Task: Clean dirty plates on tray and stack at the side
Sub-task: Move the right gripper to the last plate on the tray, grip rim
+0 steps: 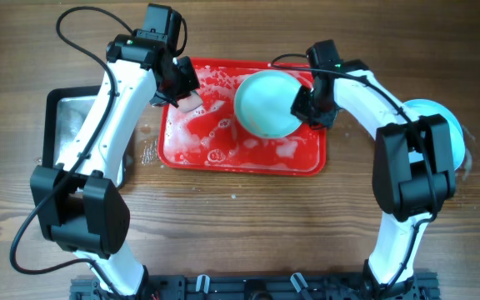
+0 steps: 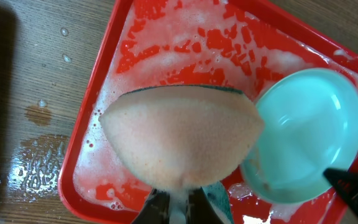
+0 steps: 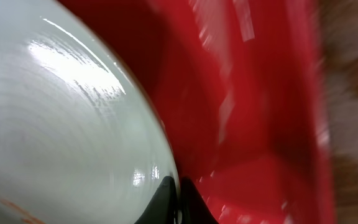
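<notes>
Two arms reach over tray point(image 1: 248, 162). L gripper point(image 1: 183, 90) at tray's left end, jaws pinching sponge point(image 2: 179, 137). R arm bent at elbow, R gripper point(image 1: 307, 107) clamps rim of plate point(image 1: 265, 104), tilted over tray. 2nd plate point(image 1: 455, 133) on table, far right.

Blurred tray point(image 3: 241, 124) (suds point(image 3: 244, 22), perhaps)

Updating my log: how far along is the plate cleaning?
Done: a side plate lies on the table right of the tray; the arm hides whether more are stacked there. In hand: the right gripper holds the held plate over the sudsy tray, and the left gripper holds a sponge next to it. Left: scrub it and stack it; no other plate shows on the tray.
</notes>
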